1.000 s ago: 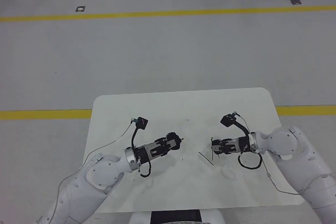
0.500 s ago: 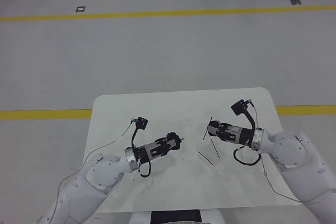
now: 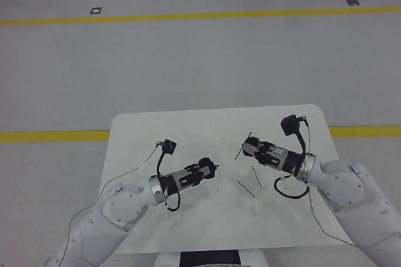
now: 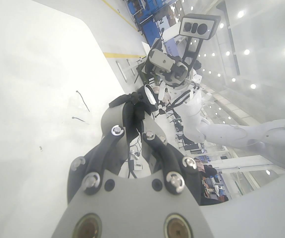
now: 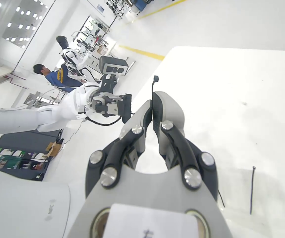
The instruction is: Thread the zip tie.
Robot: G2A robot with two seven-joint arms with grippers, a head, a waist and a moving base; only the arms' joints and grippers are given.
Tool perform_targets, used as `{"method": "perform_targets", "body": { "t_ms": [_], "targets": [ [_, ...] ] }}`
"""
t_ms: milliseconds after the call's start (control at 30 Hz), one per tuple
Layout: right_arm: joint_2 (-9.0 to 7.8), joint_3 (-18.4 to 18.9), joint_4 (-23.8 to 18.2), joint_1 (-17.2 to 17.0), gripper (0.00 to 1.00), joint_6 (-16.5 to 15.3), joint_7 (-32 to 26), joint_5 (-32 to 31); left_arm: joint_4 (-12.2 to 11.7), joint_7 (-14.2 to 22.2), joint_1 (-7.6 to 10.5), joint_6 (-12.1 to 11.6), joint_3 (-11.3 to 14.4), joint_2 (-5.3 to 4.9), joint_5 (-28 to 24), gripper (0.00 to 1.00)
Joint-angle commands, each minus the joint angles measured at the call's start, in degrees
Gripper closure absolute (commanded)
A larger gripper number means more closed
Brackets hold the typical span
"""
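Plainly, the right pincer (image 3: 248, 145) is clenched on a black zip tie (image 3: 240, 152). In the right wrist view the strap (image 5: 153, 90) runs up between the pads of that pincer (image 5: 152, 97), which are pressed together on it. The square head pokes out just past the tips. Seen from above, the tie slants across the pincer's tip, with one end toward one o'clock and the other toward seven o'clock.

The left pincer (image 3: 214, 167) sits over the middle of the white surface (image 3: 187, 133), and the right pincer lies at about two o'clock from it, the two near each other but apart. In its own wrist view the left pincer (image 4: 132, 110) looks clenched, with dark material bunched at its tips. Whether that material is padding or something gripped is hard to make out.

One loose tie (image 3: 255, 175) lies flat on the surface at roughly six o'clock from the right pincer. A second loose tie (image 3: 246, 189) lies just beside it, a little nearer the robot. Both are at about four o'clock from the left pincer.
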State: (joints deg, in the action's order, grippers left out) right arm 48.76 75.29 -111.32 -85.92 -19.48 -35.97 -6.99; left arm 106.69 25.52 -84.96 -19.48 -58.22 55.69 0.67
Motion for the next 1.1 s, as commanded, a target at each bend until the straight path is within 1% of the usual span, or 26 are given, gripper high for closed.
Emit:
{"method": "perform_targets", "body": {
  "t_ms": [0, 100, 133, 200, 233, 333, 367, 433, 500, 667, 800, 867, 1067],
  "targets": [
    [0.0, 0.0, 0.0, 0.0, 1.0, 0.0, 0.0, 0.0, 0.0, 0.0, 0.0, 0.0, 0.0, 0.0, 0.0, 1.0],
    [0.31, -0.1, -0.7, -0.6, 1.0, 0.0, 3.4, 1.1, 0.0, 0.0, 0.0, 0.0, 0.0, 0.0, 0.0, 1.0],
    [0.48, 0.0, -0.9, -1.2, 1.0, 0.0, 6.2, 0.6, 0.0, 0.0, 0.0, 0.0, 0.0, 0.0, 0.0, 1.0],
    [0.71, -0.4, -1.5, -2.4, 1.0, 0.0, 9.9, -1.0, 0.0, 0.0, 0.0, 0.0, 0.0, 0.0, 0.0, 1.0],
    [0.89, -0.7, -1.9, -3.3, 1.0, 0.0, 13.1, -2.1, 0.0, 0.0, 0.0, 0.0, 0.0, 0.0, 0.0, 1.0],
    [1.19, -1.9, -3.0, -5.6, 1.0, 0.0, 19.4, -5.6, 0.0, 0.0, 0.0, 0.0, 0.0, 0.0, 0.0, 1.0],
    [1.28, -2.6, -3.3, -6.7, 1.0, 0.0, 22.4, -7.6, 0.0, 0.0, 0.0, 0.0, 0.0, 0.0, 0.0, 1.0],
    [1.42, -3.9, -3.7, -8.2, 1.0, 0.0, 26.9, -9.4, 0.0, 0.0, 0.0, 0.0, 0.0, 0.0, 0.0, 1.0],
    [1.43, -5.8, -3.2, -9.4, 1.0, 0.0, 31.2, -12.8, 0.0, 0.0, 0.0, 0.0, 0.0, 0.0, 0.0, 1.0],
    [1.02, -9.6, -0.8, -10.0, 1.0, 0.0, 40.3, -18.6, 0.0, 0.0, 0.0, 0.0, 0.0, 0.0, 0.0, 1.0],
    [0.13, -12.1, 0.2, -9.5, 1.0, 0.0, 47.4, -21.9, 0.0, 0.0, 0.0, 0.0, 0.0, 0.0, 0.0, 1.0],
    [-0.46, -13.4, 0.5, -9.0, 1.0, 0.0, 49.1, -24.2, 0.0, 0.0, 0.0, 0.0, 0.0, 0.0, 0.0, 1.0],
    [-0.46, -13.4, 0.5, -9.0, 1.0, 0.0, 49.1, -24.2, 0.0, 0.0, 0.0, 0.0, 0.0, 0.0, 0.0, 1.0]
  ]
}}
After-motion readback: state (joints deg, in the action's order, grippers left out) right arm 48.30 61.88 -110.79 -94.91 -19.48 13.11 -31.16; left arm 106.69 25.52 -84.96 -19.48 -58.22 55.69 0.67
